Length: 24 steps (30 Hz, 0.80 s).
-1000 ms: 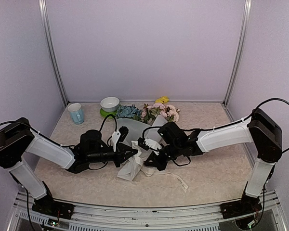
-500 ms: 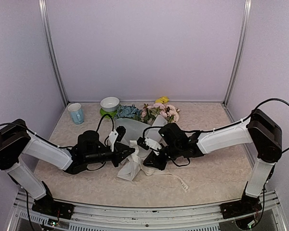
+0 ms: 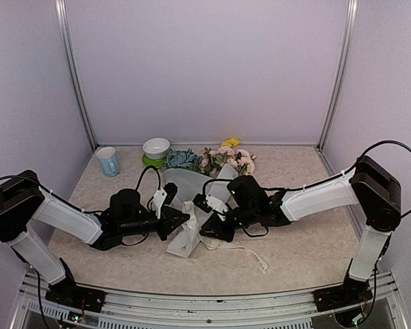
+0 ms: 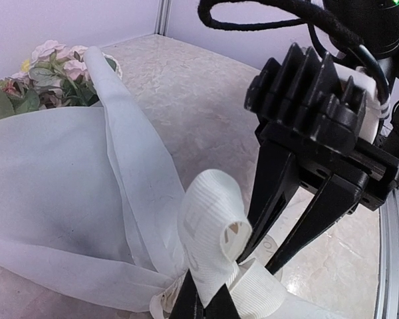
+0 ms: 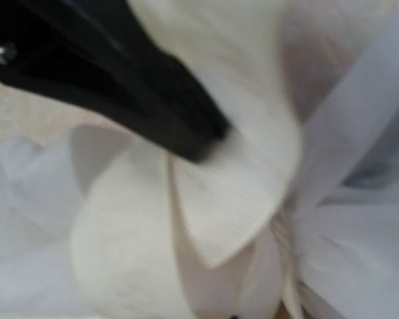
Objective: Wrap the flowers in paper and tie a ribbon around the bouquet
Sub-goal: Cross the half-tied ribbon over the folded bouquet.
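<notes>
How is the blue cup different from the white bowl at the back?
The cup is light blue, the bowl white. The cup is tall and narrow; the bowl is wide and low. The bowl sits on a green plate; the cup stands straight on the table. Both stand upright at the back.

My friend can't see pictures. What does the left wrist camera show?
The left gripper pinches a loop of cream ribbon beside a bouquet wrapped in white paper. The black right gripper stands close behind the loop, jaws slightly apart. Pink flowers peek out at the far end.
</notes>
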Tool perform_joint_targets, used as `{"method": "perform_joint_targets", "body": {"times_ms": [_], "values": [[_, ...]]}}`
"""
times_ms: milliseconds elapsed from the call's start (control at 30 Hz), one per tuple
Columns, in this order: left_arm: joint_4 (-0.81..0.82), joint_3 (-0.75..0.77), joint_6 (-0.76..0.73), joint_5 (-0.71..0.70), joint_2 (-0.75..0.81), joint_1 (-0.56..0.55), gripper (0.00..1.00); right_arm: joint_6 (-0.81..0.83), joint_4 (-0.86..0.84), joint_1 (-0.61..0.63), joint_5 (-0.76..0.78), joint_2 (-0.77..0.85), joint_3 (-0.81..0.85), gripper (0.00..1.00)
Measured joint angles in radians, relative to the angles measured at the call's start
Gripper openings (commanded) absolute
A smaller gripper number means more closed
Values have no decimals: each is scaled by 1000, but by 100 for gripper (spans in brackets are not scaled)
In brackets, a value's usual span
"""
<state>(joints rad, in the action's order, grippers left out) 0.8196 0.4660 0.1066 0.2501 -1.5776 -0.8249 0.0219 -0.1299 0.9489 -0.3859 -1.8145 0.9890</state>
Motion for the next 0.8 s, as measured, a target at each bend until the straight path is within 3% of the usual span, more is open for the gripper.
{"method": "perform_joint_targets", "body": {"times_ms": [200, 567, 800], "values": [[11, 0, 0, 4, -17, 0, 0, -1, -37, 0, -58, 0, -21, 23], [32, 0, 1, 5, -32, 9, 0, 14, -61, 0, -109, 1, -27, 19], [33, 0, 1, 8, -33, 18, 0, 23, -46, 0, -108, 18, -48, 25]]}}
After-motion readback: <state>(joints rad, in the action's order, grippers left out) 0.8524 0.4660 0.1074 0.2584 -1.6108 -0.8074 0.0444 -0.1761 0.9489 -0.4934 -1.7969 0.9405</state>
